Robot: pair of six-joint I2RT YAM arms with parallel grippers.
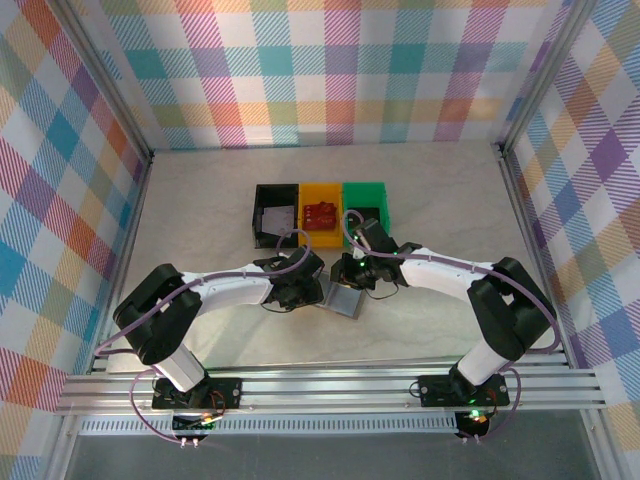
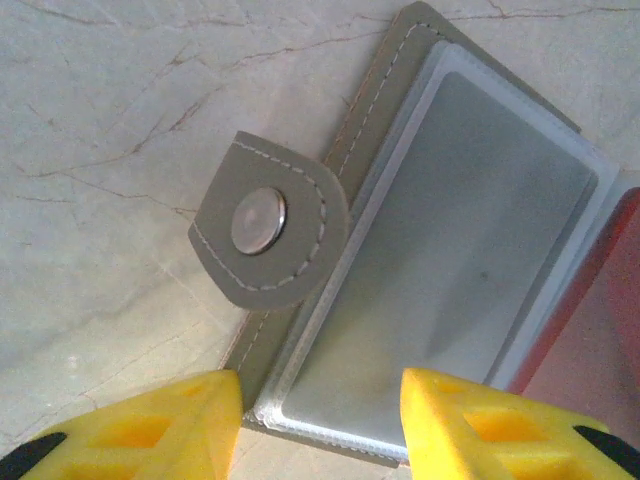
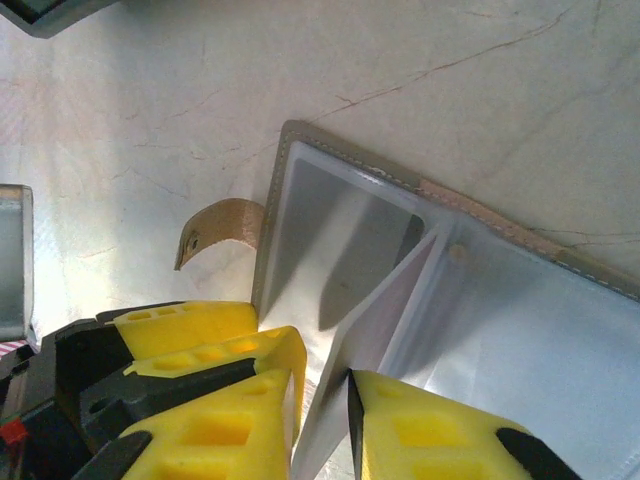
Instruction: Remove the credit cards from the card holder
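The grey card holder (image 1: pixel 344 299) lies open on the table between both arms. In the left wrist view its stitched edge (image 2: pixel 372 108) and snap tab (image 2: pixel 262 224) show, with a grey credit card (image 2: pixel 460 250) inside a clear sleeve and a red credit card (image 2: pixel 598 335) at the right edge. My left gripper (image 2: pixel 320 432) is open, its yellow fingertips straddling the holder's near corner. My right gripper (image 3: pixel 325 405) is partly open around a clear plastic leaf (image 3: pixel 385 310) of the holder, which stands up from the spine. The left gripper's yellow fingers (image 3: pixel 195 335) are close beside it.
Black (image 1: pixel 276 215), yellow (image 1: pixel 321 213) and green (image 1: pixel 366 207) bins stand in a row just behind the holder; the yellow one holds something red. Checked walls close off the table on three sides. Bare marbled table lies left and right of the arms.
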